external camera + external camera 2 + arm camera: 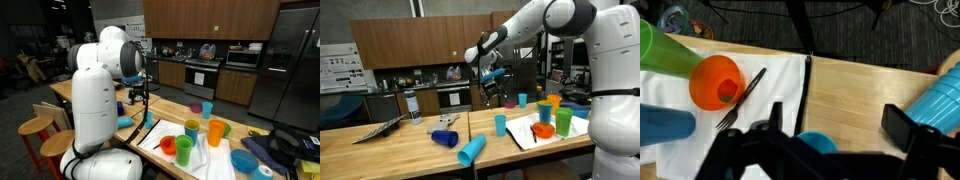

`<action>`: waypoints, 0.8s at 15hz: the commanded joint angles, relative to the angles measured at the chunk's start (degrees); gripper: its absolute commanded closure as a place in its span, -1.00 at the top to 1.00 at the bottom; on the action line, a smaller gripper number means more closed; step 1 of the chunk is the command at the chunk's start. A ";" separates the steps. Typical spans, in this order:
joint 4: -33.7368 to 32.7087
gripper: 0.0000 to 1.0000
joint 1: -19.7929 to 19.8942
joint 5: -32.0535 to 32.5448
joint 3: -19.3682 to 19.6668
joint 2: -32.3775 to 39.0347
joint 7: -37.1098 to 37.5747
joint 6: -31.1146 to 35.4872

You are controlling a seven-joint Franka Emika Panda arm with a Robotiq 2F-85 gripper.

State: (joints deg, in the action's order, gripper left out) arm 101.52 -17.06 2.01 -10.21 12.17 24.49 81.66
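The end effector (489, 90) hangs released, jaws spread wide, above the upright teal cup (501, 124), which stands on the worktop (410, 150) just left of the white cloth (527, 140), likely centred so the fingers (905, 125) can straddle its rim.

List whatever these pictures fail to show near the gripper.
- Teal cup, wrist view: lower part hidden by the gripper; upright or not, unclear.
- Light blue cup, wrist view: cut off by the right edge.
- Table, in an exterior view: partly hidden behind the robot's white arm.
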 commanded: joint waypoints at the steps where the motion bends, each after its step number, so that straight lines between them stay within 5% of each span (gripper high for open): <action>1: -0.15 1.00 0.54 0.04 -0.11 0.16 0.00 -0.15; 6: -5.31 1.00 -0.87 1.93 -0.68 6.32 1.37 -5.04; 12: -16.86 1.00 -8.64 6.68 -0.51 20.73 8.14 -17.73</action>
State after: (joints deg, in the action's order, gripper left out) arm 92.59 -22.20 6.84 -11.01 25.76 29.66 70.43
